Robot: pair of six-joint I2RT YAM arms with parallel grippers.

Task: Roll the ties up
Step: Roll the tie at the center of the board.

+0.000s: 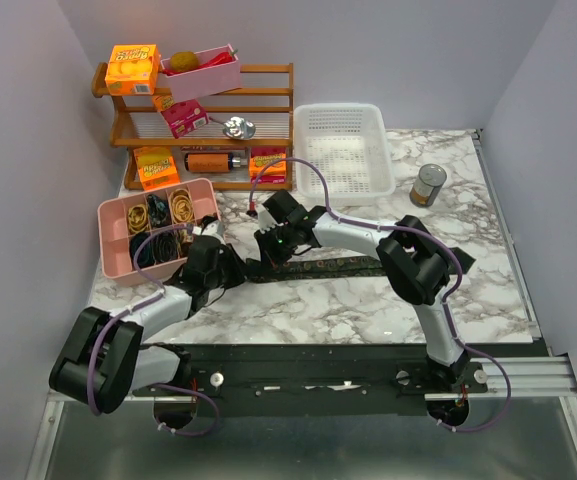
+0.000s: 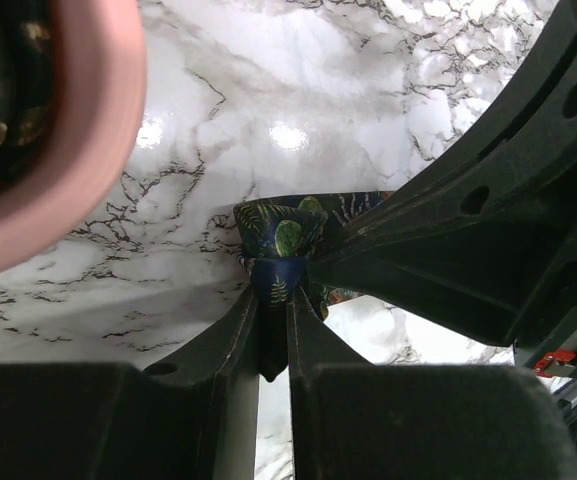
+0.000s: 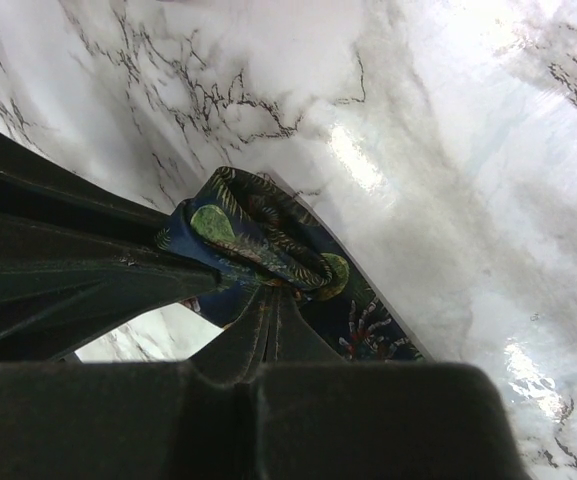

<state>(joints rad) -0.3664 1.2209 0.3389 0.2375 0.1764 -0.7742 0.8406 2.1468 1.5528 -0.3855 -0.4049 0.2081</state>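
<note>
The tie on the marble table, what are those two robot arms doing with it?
Both arms are working on one dark patterned tie that lies across the marble table. The left tool and the right tool each pinch its bunched-up end, close together beside the pink tray. That end looks partly rolled; the rest lies flat, stretching toward the right arm's side.

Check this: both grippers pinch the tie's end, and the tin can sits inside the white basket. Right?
No. The top view shows the tin can on the table beside the white basket, not inside it. The left gripper and right gripper do pinch the tie.
</note>
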